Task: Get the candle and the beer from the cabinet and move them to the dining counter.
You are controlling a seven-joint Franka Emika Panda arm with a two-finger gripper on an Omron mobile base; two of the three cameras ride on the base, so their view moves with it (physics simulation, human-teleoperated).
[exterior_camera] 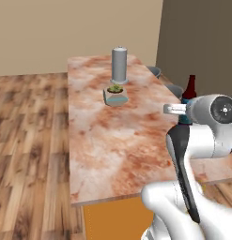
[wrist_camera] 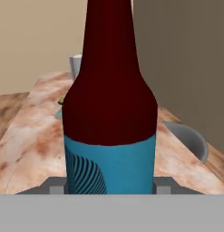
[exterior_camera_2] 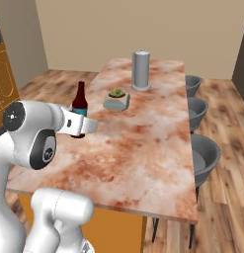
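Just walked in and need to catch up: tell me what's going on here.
The white robot arm's gripper is closed on a dark brown glass beer bottle with a blue label, held upright at the edge of the long reddish marble dining counter. Farther along the counter stand a tall grey cylinder and a small potted plant. Grey chairs line the opposite side.

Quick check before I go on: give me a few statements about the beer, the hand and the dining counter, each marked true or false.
1. The beer stands upright in the hand. True.
2. The beer has a red label. False: it is blue.
3. A tall grey cylinder stands on the dining counter. True.
4. The small potted plant lies on the floor. False: it sits on the counter, near the cylinder.
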